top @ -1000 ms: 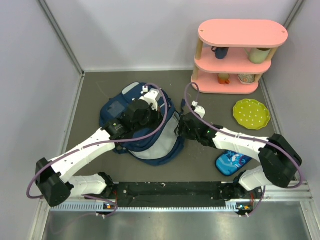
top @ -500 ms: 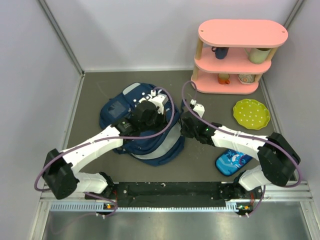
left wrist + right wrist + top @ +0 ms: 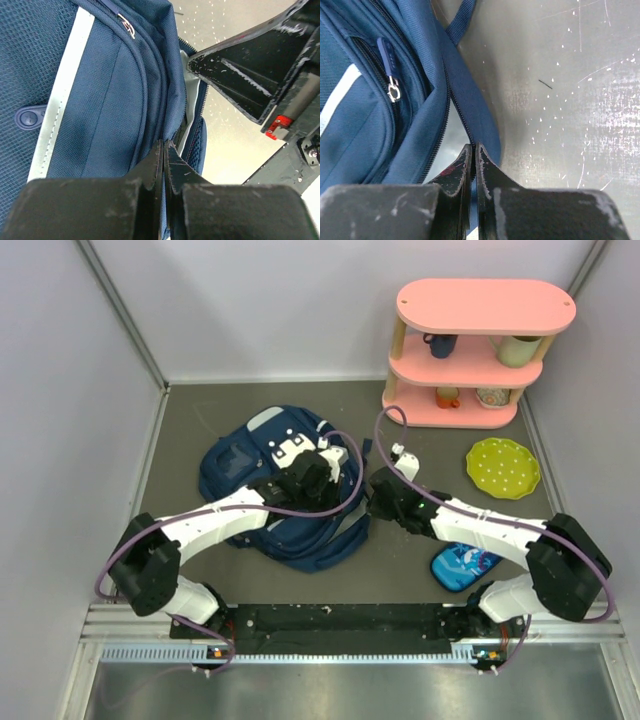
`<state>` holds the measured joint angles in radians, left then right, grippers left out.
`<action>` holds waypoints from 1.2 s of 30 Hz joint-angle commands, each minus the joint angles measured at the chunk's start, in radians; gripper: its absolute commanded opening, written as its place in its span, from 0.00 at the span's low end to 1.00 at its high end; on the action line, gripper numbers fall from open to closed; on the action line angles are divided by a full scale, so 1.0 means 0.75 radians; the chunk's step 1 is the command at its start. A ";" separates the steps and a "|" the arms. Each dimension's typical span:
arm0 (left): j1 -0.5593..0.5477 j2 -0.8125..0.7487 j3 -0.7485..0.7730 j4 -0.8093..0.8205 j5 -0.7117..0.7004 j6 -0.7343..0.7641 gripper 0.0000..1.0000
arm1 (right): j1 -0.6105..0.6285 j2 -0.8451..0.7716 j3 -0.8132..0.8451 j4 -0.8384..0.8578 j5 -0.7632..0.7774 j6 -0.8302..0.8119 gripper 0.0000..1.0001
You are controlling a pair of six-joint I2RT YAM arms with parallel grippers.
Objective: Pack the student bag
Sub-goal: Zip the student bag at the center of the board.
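The left gripper (image 3: 163, 149) has its two black fingers pressed together, pinching the open zip edge of the large navy blue fabric backpack with white stripe trims (image 3: 250, 455). The right gripper (image 3: 473, 150) is likewise clamped tight on the zipped rim at the backpack's right side. The backpack lies flat on the dark grey worktop (image 3: 190, 410), left of its middle, under both wrists.
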<state>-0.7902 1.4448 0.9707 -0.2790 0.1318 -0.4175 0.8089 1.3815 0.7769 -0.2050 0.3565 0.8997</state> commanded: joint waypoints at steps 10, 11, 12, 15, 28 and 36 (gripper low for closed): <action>-0.039 -0.032 -0.089 -0.109 -0.102 0.049 0.00 | -0.031 -0.091 -0.046 -0.136 0.157 0.081 0.00; -0.039 -0.037 -0.092 -0.109 -0.072 0.058 0.00 | -0.029 -0.097 -0.048 -0.136 0.157 0.083 0.00; -0.039 -0.033 -0.090 -0.103 -0.053 0.066 0.00 | -0.029 -0.114 -0.056 -0.134 0.155 0.089 0.00; -0.049 0.029 -0.039 -0.180 -0.004 0.096 0.00 | -0.031 -0.152 -0.074 -0.128 0.161 0.095 0.00; -0.088 0.033 -0.079 -0.248 -0.102 0.111 0.00 | -0.066 -0.220 -0.134 -0.038 0.091 0.050 0.02; -0.088 -0.032 -0.104 -0.207 -0.061 0.095 0.00 | -0.107 -0.137 -0.057 0.077 -0.048 -0.089 0.30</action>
<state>-0.8593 1.4685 0.9112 -0.3710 0.1009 -0.3626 0.7506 1.2343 0.6731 -0.1940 0.3408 0.9066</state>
